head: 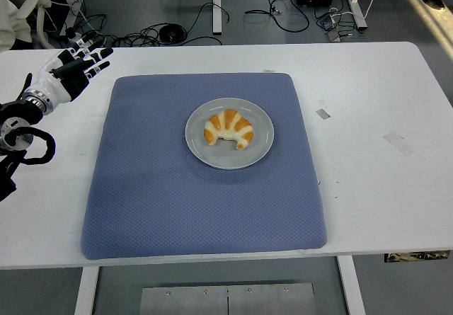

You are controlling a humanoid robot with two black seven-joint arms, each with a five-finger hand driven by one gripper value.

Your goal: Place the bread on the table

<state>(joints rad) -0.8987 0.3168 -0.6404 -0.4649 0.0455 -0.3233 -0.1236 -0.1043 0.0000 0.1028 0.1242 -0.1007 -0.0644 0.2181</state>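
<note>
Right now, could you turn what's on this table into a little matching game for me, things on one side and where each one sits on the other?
Things:
1. bread
2. plate
3. blue mat
4. left hand

Places:
A. spread over the white table
B. on the plate
C. middle of the blue mat
D. over the table's far left corner, off the mat, fingers spread and holding nothing

Pairs: 1-B, 2-C, 3-A, 4-D
</note>
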